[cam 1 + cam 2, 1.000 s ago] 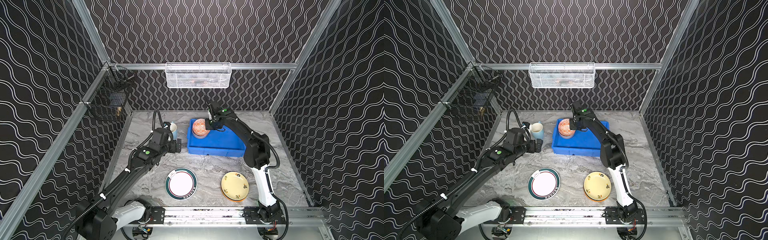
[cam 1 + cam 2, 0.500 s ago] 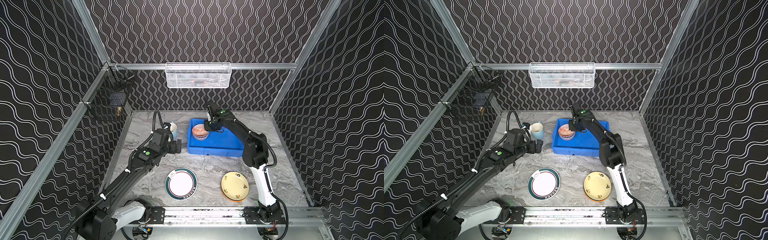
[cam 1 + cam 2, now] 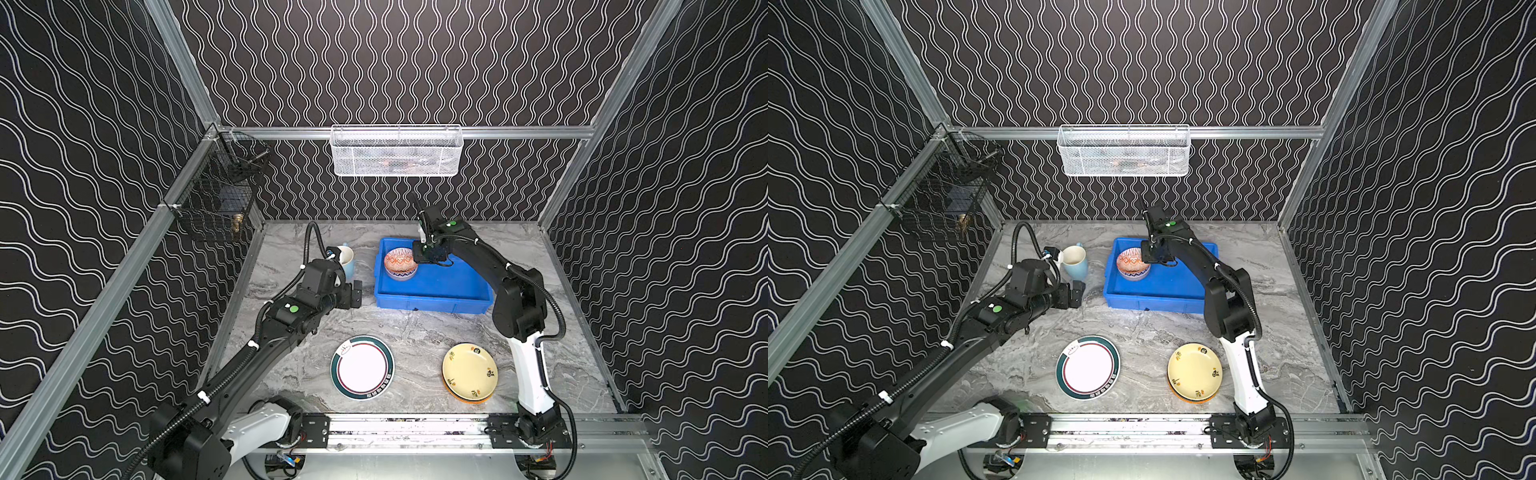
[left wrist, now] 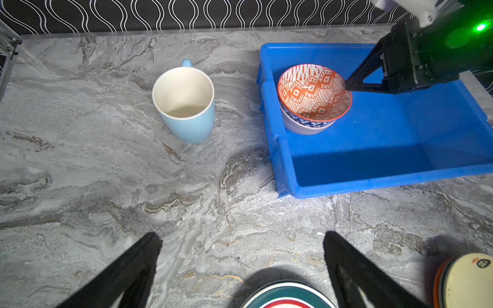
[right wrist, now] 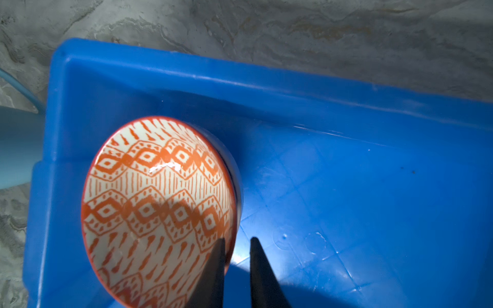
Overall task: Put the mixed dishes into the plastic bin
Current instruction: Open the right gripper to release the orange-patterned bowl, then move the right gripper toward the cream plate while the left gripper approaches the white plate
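Observation:
The lavender and orange-patterned bowl (image 3: pixel 399 262) (image 3: pixel 1131 262) (image 5: pixel 160 202) rests slightly tilted in the blue plastic bin (image 3: pixel 432 301) (image 4: pixel 373 184), at its far left end. My right gripper (image 3: pixel 417 259) (image 5: pixel 238 238) straddles the bowl's rim, one finger inside and one outside, narrowly open with a gap showing. The pale blue mug (image 3: pixel 347 259) (image 4: pixel 186 106) stands upright left of the bin. My left gripper (image 3: pixel 351 293) (image 4: pixel 241 236) hovers wide open and empty just in front of the mug. Nearer the front lie the white green-rimmed plate (image 3: pixel 361 368) and the yellow plate (image 3: pixel 469 370), stacked on the orange plate (image 3: pixel 463 399).
A white wire-mesh basket (image 3: pixel 397 151) hangs on the back wall and a black wire basket (image 3: pixel 216 203) on the left wall. The right arm's elbow (image 3: pixel 517 307) stands by the bin's right end. Metal frame rails edge the marble table.
The right gripper has let the tilted bowl settle flatter in the bin, and its jaws have loosened. The left arm has not moved.

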{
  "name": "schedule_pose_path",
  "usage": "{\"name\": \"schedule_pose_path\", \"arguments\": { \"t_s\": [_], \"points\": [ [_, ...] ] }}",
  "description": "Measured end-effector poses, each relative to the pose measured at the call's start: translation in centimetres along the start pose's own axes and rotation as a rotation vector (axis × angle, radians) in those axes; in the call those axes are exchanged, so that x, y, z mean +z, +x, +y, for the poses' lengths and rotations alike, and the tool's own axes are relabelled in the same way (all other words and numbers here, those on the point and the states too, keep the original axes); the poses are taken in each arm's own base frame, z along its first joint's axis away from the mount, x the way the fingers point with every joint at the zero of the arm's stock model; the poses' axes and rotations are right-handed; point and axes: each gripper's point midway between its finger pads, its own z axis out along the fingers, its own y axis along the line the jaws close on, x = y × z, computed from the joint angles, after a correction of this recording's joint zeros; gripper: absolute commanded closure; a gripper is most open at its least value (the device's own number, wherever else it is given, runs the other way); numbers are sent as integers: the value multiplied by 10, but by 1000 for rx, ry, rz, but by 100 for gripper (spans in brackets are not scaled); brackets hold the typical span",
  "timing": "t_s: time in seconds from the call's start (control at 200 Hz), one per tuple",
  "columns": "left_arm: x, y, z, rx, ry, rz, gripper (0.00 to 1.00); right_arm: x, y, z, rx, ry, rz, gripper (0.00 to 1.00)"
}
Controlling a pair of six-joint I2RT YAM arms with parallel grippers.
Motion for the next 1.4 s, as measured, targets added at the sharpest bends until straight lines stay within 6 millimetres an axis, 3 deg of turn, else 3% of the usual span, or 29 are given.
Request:
{"name": "schedule_pose_path", "arguments": {
  "t_s": [0.275,0.42,0.521,0.666,0.766,0.901,1.051,1.091,1.141,1.276,1.401],
  "points": [
    [0,1,0,0,0,0,1,6,2,0,9,0,12,82],
    [0,1,0,0,0,0,1,-1,2,0,8,-1,8,69],
    [0,1,0,0,0,0,1,-22,-2,2,4,-12,-19,53],
    [0,1,0,-9,1,2,1,-74,-4,6,-4,-50,-84,51],
    [2,4,-5,-27,27,16,1,-107,8,2,-4,-62,-115,51],
    [9,15,-18,-51,86,48,1,-129,62,-24,10,-11,-69,51],
    [14,35,-46,-73,161,106,1,-149,144,-63,84,57,-6,51],
    [14,38,-58,-63,186,114,1,-151,166,-72,113,69,13,49],
    [13,44,-73,-53,218,125,1,-153,192,-83,151,91,42,41],
    [12,63,-109,-16,255,160,1,-153,250,-106,251,140,118,36],
    [6,78,-153,39,297,199,1,-153,285,-119,342,180,169,30]
  ]
}}
